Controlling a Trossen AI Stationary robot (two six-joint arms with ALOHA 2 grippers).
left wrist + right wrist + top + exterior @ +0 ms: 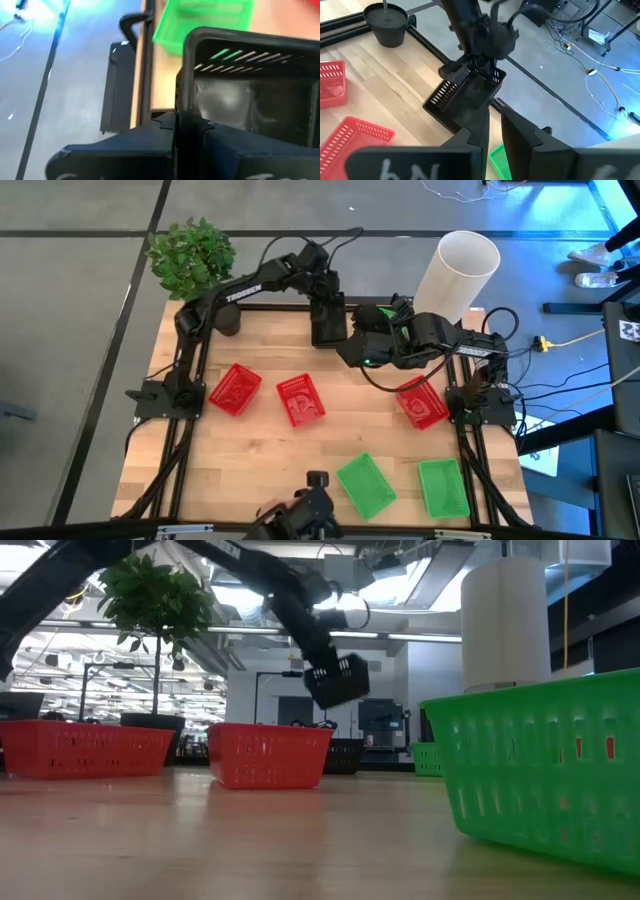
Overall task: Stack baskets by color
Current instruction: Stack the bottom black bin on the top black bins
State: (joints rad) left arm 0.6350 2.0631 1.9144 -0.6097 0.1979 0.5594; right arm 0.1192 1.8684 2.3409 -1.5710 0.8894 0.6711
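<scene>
High view: the left arm reaches over the back of the desk. Its jaws are pressed together on the wall of a black basket. That basket hangs tilted in the air above the back edge. The right arm is close beside it; I cannot tell if its jaws are spread or pinching. Three red baskets sit apart across the middle of the desk. Two green baskets sit near the front.
</scene>
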